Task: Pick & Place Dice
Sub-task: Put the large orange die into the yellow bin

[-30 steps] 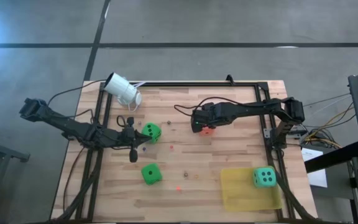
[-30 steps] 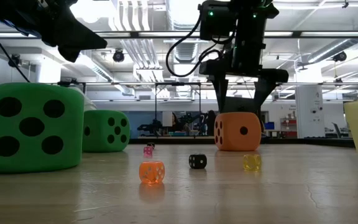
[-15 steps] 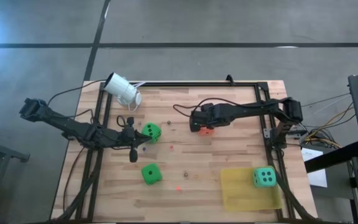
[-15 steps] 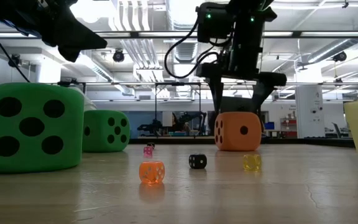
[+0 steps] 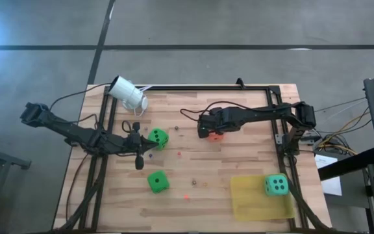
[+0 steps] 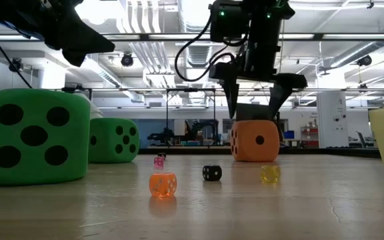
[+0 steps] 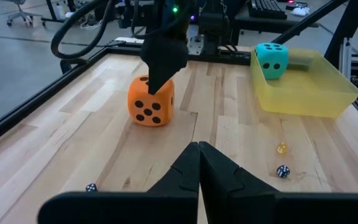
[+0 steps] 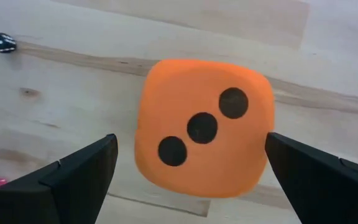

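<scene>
Four dice: two green dice mid-table near the parked, pressed-together left gripper; teal die in yellow tray. Right gripper hangs spread above orange die. Risk: an off-centre descent could land a finger on the soft cube, tipping it.

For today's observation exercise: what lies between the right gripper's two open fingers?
The orange die sits between the right gripper's open fingers, three-pip face up, shown in the right wrist view; the low view shows the fingertips above it, not yet touching.
</scene>
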